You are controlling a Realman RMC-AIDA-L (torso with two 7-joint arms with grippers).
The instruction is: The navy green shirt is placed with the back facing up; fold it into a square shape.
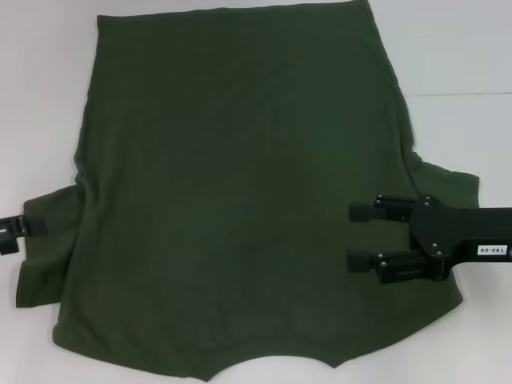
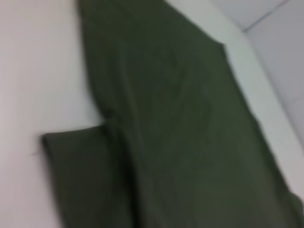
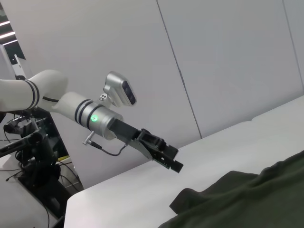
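White and smooth, the table (image 1: 456, 64) fills our head view, and we see the navy green shirt (image 1: 240, 200) spread flat across most of it, plain side up. Its collar notch lies at the near edge and its hem at the far edge. One short sleeve sticks out on our left side and the other on our right.

Our right end effector (image 1: 358, 234) reaches in from the right and hovers over the shirt near the right sleeve. Its two black fingers (image 1: 362, 212) stand well apart, pointing toward the middle of the cloth, and they hold nothing.

Our left end effector (image 1: 10, 230) shows only at the left edge of the head view, just beside the left sleeve. In the right wrist view it (image 3: 175, 161) hangs above the table near the sleeve's edge, apart from the cloth. We cannot tell how far it is open.

Pale wall panels (image 3: 213, 61) stand behind the table.
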